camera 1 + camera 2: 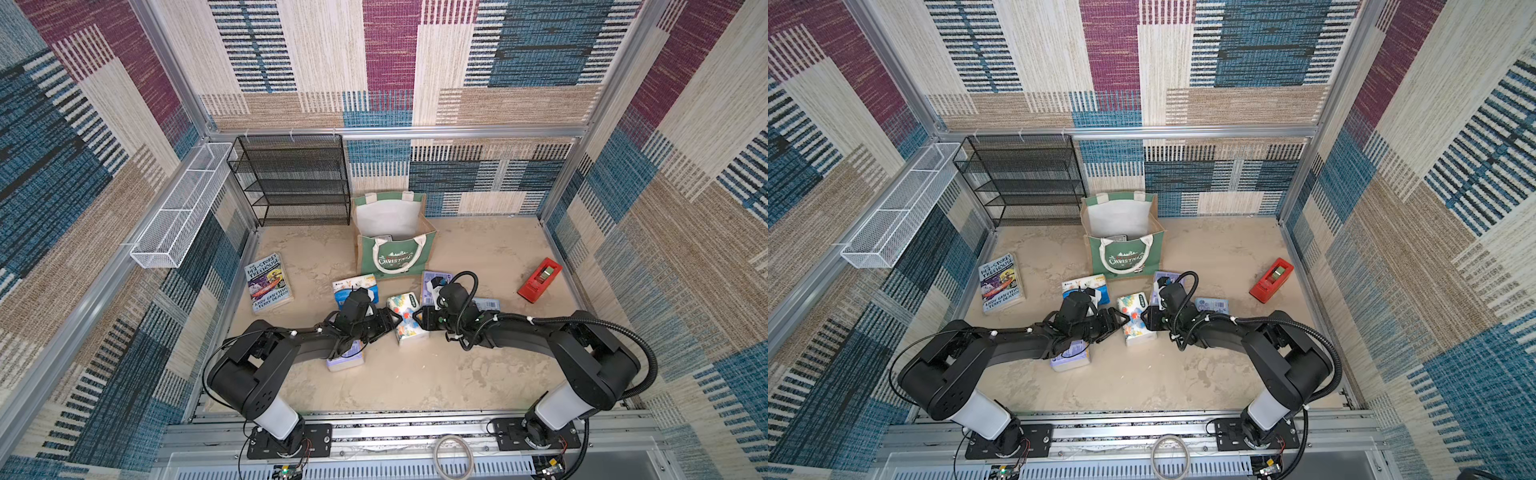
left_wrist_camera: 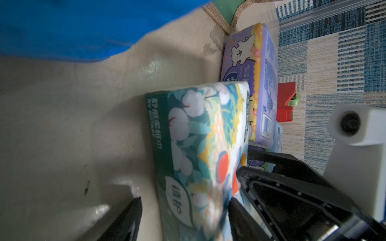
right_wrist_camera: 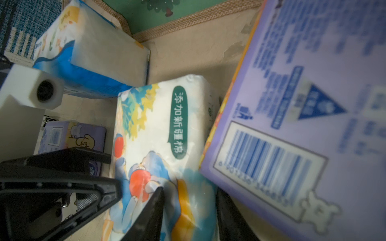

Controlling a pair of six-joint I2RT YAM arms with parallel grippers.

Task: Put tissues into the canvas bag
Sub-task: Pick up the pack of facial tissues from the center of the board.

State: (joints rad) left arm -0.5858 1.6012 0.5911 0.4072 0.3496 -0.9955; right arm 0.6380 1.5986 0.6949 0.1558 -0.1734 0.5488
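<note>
Rack [image 1: 291, 178]: black mesh, back left against the wall.
Bag [image 1: 392, 259]: upright and gaping, just right of the rack, green front facing the grippers.
Book [image 1: 267, 282]: flat, left of the bag.
Green-white pack [image 1: 406, 311]: on the table in front of the bag, right between both grippers.
Left gripper [image 1: 395, 321]: jaws spread astride one end of that pack, a gap showing beside one finger.
Right gripper [image 1: 419, 317]: fingers at the opposite end; squeezing or not, cannot tell.
</note>
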